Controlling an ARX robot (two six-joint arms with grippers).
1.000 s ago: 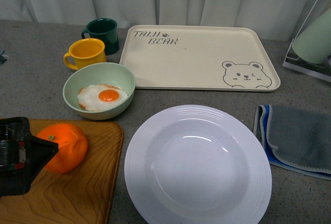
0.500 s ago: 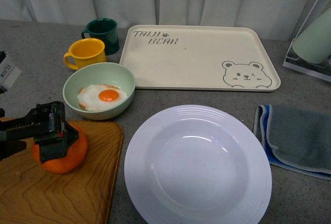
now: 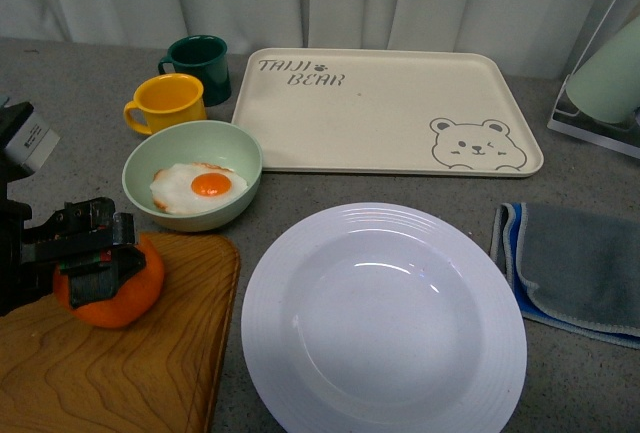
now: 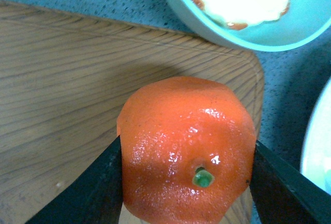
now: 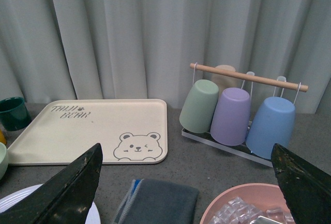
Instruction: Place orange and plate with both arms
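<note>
You have the orange at the near left corner of the bench, over the wooden cutting board, with the left gripper clamped on it: in the left wrist view its two dark fingers press against opposite sides of the fruit. The skin is bright orange, glossy and slightly lumpy, with a small green stem dot facing the wrist camera. Whether it rests on the board or sits just clear of it cannot be told. The white plate lies along the near edge, about midway, just beside the board, round with concentric ridges on a wide rim and a shallow well. From the front, the gripper covers the top of the orange, the board runs out of frame at the left and near edges, and the plate's nearest rim is cut off too. Your right gripper shows only in its own wrist view, its fingers spread wide apart and holding nothing, facing the cream bear tray toward the far edge
</note>
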